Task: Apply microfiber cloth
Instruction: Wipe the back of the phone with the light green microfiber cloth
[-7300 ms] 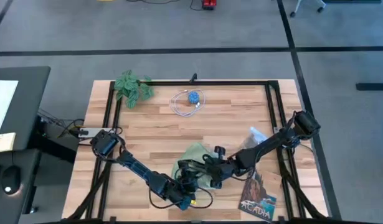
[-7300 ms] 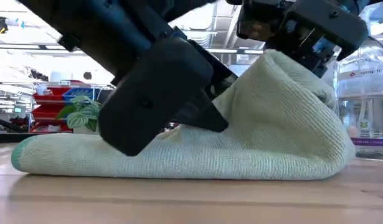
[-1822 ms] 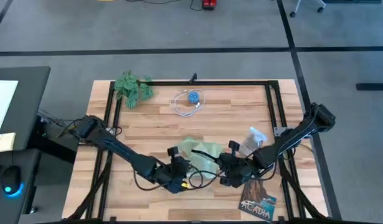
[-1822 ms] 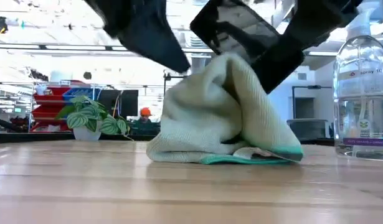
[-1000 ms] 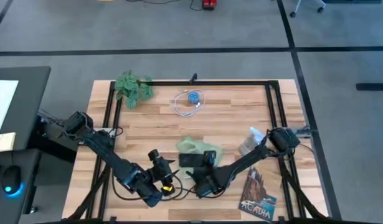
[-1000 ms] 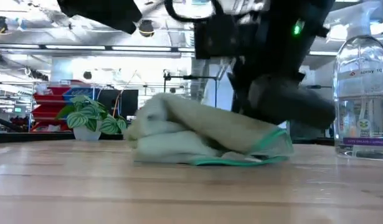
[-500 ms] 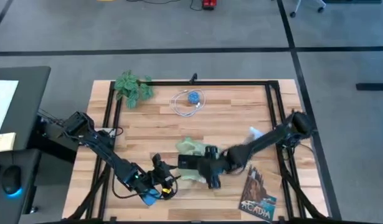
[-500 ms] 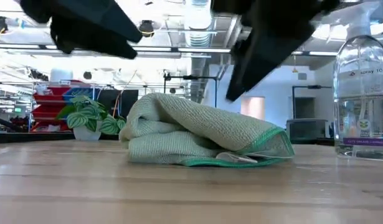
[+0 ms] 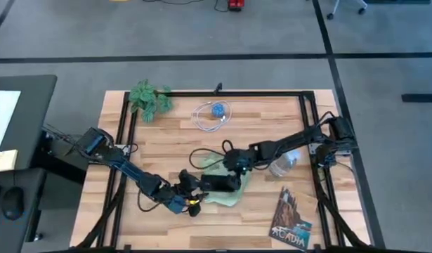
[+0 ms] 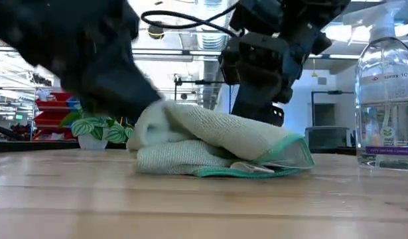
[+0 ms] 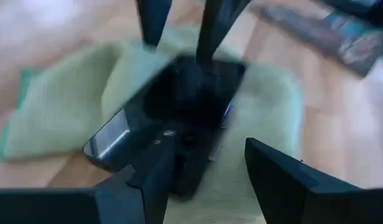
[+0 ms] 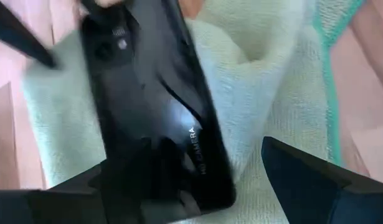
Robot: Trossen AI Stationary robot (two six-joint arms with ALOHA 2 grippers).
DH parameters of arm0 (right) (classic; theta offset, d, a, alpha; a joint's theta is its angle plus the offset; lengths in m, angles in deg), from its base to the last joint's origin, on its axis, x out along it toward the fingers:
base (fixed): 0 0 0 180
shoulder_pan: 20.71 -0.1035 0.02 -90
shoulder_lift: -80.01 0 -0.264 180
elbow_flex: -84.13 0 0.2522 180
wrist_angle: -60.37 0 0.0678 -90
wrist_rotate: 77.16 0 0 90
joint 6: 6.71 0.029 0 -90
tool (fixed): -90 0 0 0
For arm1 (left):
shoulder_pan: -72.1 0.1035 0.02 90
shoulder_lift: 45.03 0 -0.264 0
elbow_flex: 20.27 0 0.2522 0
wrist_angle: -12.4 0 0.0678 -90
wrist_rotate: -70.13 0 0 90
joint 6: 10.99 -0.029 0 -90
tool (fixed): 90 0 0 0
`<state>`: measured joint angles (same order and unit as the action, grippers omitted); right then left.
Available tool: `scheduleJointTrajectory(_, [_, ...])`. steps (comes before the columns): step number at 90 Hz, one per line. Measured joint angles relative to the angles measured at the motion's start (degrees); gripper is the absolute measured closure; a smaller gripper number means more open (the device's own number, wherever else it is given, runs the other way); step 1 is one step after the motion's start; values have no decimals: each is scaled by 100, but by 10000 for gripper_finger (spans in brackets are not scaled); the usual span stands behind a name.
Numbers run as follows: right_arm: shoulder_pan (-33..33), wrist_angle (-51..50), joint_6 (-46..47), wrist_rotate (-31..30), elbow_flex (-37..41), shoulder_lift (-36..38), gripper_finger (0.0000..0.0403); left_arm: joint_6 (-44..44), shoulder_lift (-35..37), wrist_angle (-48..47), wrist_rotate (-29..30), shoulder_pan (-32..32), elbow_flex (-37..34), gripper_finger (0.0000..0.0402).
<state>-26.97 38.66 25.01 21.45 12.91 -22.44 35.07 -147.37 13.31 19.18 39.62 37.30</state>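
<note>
Holds the left hand low at the lower middle of the high view, released, fingers spread with nothing between them, and aims it rightward along the desk. Meets the phone just beyond those fingertips, a black slab lying flat on top of the cloth, near end toward this hand. Runs the phone's long axis roughly left to right in the high view, so nearly in line with the left hand's reach.

Brings the right hand in from the upper right, just above the phone's far end, also released and empty, fingers wide on either side of the phone in its own wrist view. Leaves both hands close, the right seemingly the nearer, though cannot tell whether either touches phone or fabric.

Finds the cloth bunched and folded under the phone at centre-bottom of the desk, darker green hem toward the right in the low view. Keeps the arms stretched low and almost level, elbows outward, with a clear bottle beside the right forearm.
</note>
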Motion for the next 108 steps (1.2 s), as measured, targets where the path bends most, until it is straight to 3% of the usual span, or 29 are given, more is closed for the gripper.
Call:
scheduleJointTrajectory(19, [-224, 267, 40, 435, 77, -90, 112, 343, -418, -68, 74, 41, 28, 227])
scheduleJointTrajectory(53, [-278, 890, 145, 1212, 86, -98, 133, 175, -420, -52, 81, 36, 13, 227])
scheduleJointTrajectory(64, [-192, 907, 286, 1242, 86, -98, 182, 177, -420, -54, 95, 36, 11, 227])
scheduleJointTrajectory(90, [-352, 604, 232, 1026, 83, -89, 363, -34, -293, -83, 346, 0, 86, 226])
scheduleJointTrajectory(108, [-627, 378, 122, 438, 56, -59, 377, -605, 365, -393, 682, -42, 140, 226])
